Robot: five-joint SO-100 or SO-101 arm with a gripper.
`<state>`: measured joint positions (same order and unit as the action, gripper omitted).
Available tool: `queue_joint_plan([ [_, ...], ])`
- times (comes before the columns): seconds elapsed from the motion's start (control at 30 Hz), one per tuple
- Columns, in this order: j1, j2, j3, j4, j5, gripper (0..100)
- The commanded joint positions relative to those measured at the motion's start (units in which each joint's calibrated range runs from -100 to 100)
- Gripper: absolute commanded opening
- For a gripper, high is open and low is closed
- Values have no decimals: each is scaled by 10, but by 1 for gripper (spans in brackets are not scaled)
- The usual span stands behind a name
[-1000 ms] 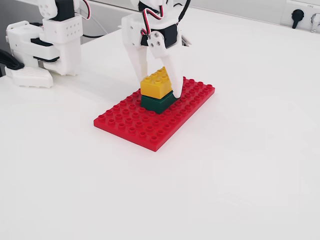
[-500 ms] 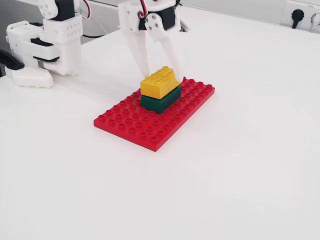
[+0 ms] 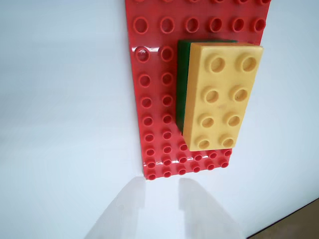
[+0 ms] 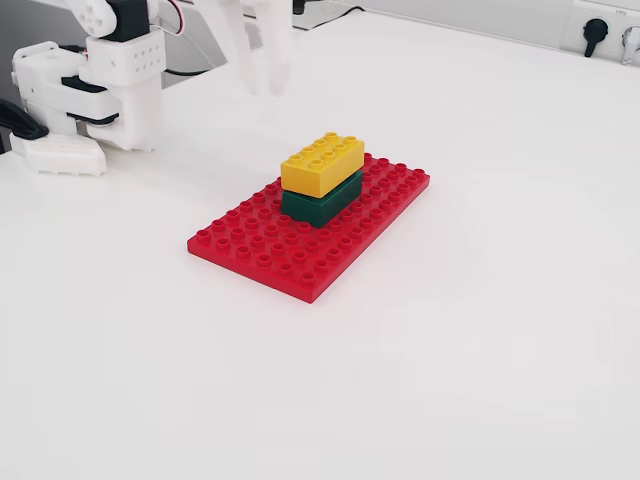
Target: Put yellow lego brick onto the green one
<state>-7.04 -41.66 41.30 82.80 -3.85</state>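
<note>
Bright yellow studded plastic brick (image 4: 322,163) sits on dark green plastic brick (image 4: 322,202), on flat red baseplate (image 4: 260,250). White gripper (image 4: 263,85) above & apart, fingers spread, holding nothing

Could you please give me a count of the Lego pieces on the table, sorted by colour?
Yellow: 1, the yellow lego brick, stacked on the green.
Green: 1, the green one.
Red: 1, the red baseplate underneath.
Total: 3

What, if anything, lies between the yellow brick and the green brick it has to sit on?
Nothing visible. The yellow lego brick lies directly on the green one, which stands on the red baseplate. In the wrist view the yellow brick sits slightly askew. The gripper hangs apart from the stack, holding nothing.
</note>
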Motion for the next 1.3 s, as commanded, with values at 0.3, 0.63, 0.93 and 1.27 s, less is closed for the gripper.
queue_joint_plan([
  [0.3,42,-316,213,-50,34,1],
  [0.63,42,-526,367,-52,67,1],
  [0.93,49,-561,474,-75,71,1],
  [1.27,49,-555,510,-89,68,1],
])
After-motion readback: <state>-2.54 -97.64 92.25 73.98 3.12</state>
